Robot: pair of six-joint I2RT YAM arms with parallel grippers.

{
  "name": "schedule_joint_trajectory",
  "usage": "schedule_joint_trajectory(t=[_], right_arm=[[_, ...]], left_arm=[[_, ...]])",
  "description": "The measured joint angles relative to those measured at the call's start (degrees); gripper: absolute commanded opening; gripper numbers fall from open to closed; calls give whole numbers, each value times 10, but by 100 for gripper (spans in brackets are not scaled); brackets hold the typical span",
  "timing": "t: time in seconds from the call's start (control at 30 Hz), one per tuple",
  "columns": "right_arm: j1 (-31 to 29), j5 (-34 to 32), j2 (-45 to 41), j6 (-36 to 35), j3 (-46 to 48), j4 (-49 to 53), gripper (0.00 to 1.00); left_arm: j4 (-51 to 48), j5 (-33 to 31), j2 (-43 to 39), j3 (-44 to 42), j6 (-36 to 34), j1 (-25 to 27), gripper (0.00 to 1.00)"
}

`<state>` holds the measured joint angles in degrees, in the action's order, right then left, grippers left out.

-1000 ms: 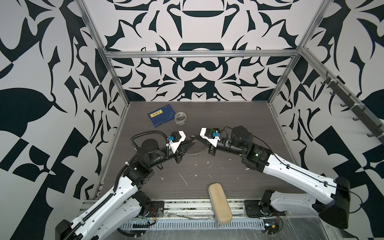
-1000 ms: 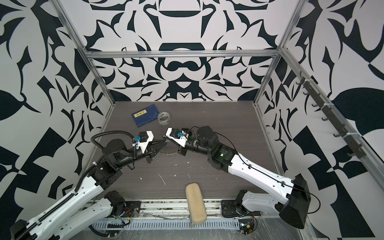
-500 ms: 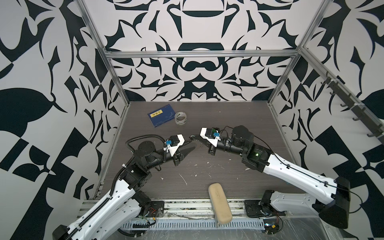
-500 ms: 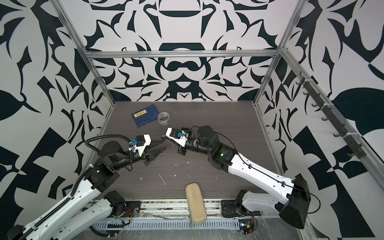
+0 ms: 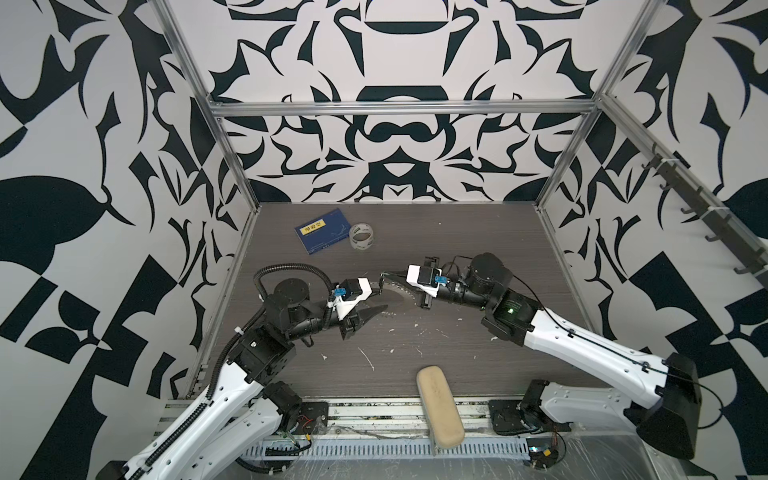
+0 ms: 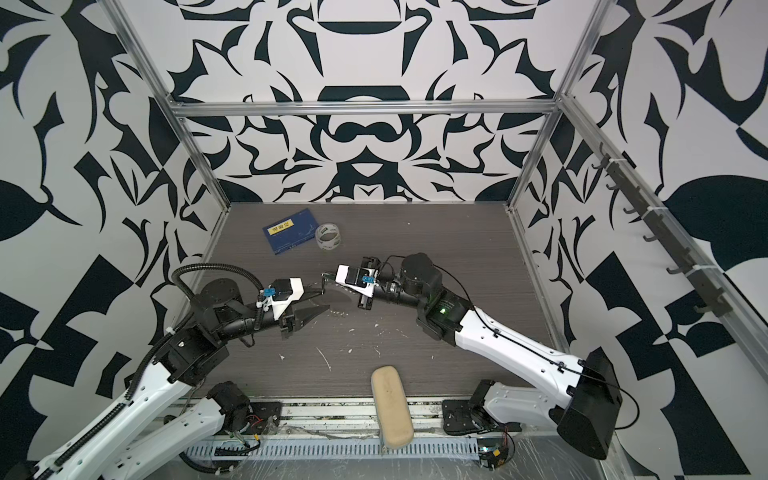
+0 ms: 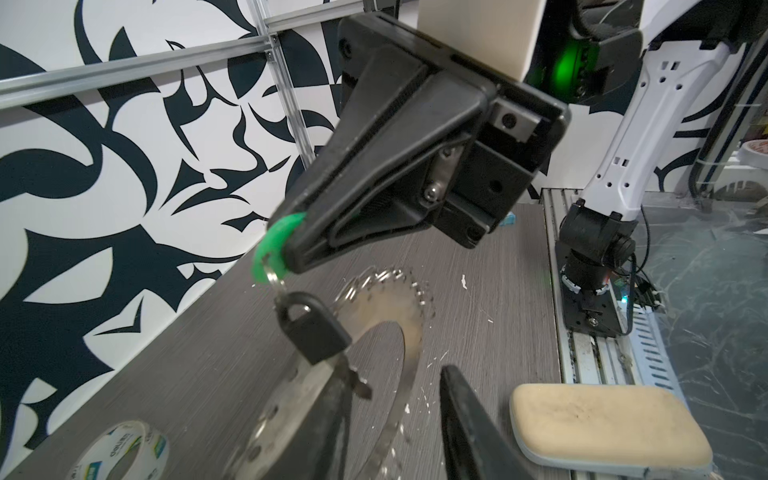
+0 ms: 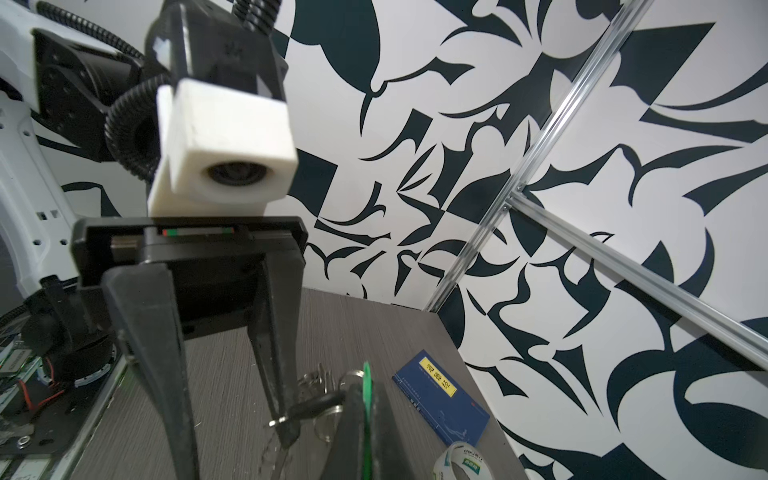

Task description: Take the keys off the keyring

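Separation step: the right hand [image 7: 296, 258], shut tight on the green key tag [image 7: 272, 237], holds the black-headed key [image 7: 313, 328] with the keyring disc [image 7: 392, 303] hanging from it in the air; the left hand [image 7: 390, 370], half open and empty, must next restrain the disc.

the keyring [image 7: 410, 332] is dull grey metal. the key [image 7: 318, 332] has a matt black plastic head and metal blade; its green tag [image 7: 272, 245] looks smooth plastic. the table [image 7: 490, 291] shows matt wood grain.

Overhead stereo pair, close wrist views
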<state>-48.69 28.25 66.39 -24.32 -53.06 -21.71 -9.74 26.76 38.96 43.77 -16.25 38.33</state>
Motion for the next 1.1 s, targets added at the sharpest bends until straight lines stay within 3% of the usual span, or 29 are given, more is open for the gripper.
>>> schedule_joint_trajectory(t=[0.5,0.8,1.1], right_arm=[[77,85,6,12,26,-94,0],[83,81,17,3,22,-59,0],[82,64,23,16,-7,-3,0]], left_arm=[[-111,-38,30,91,-83,0,38],[-100,-29,88,115,-77,0,25],[-49,-5,110,109,-49,0,25]])
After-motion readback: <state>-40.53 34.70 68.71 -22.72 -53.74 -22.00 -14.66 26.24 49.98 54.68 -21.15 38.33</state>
